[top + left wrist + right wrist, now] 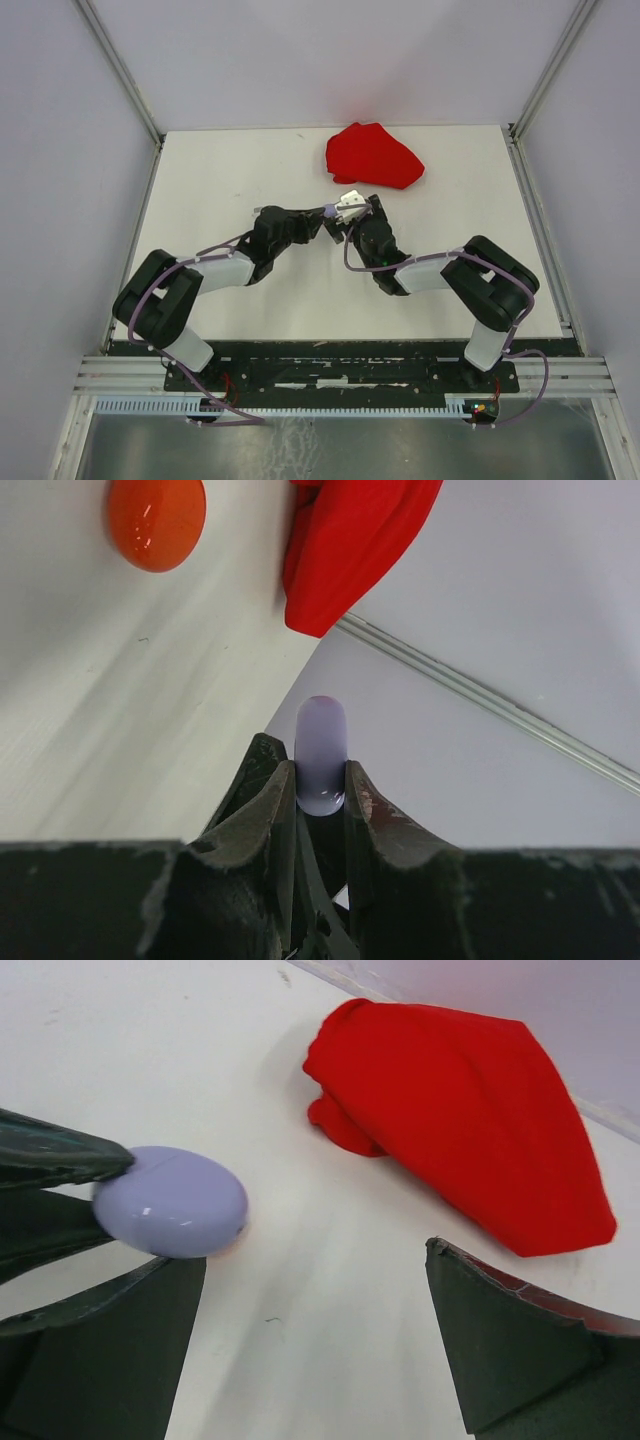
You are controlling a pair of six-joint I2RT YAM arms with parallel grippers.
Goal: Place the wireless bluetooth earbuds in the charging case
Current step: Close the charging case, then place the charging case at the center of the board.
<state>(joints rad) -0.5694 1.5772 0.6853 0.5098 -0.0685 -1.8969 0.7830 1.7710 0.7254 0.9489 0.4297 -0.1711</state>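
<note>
My left gripper (320, 772) is shut on a lilac round charging case (321, 750), closed and held edge-on between the fingertips above the table. The case also shows in the right wrist view (172, 1201) and in the top view (329, 211). My right gripper (312, 1260) is open and empty, its jaws wide apart just right of the lilac case, facing it. In the top view the two grippers meet at mid-table, the left gripper (318, 218) against the right gripper (349, 212). No earbuds are in view.
A crumpled red cloth (372, 156) lies on the white table behind the grippers; it also shows in the right wrist view (470, 1110). A glossy orange-red round case (157, 520), closed, lies on the table near the cloth. White walls enclose the table.
</note>
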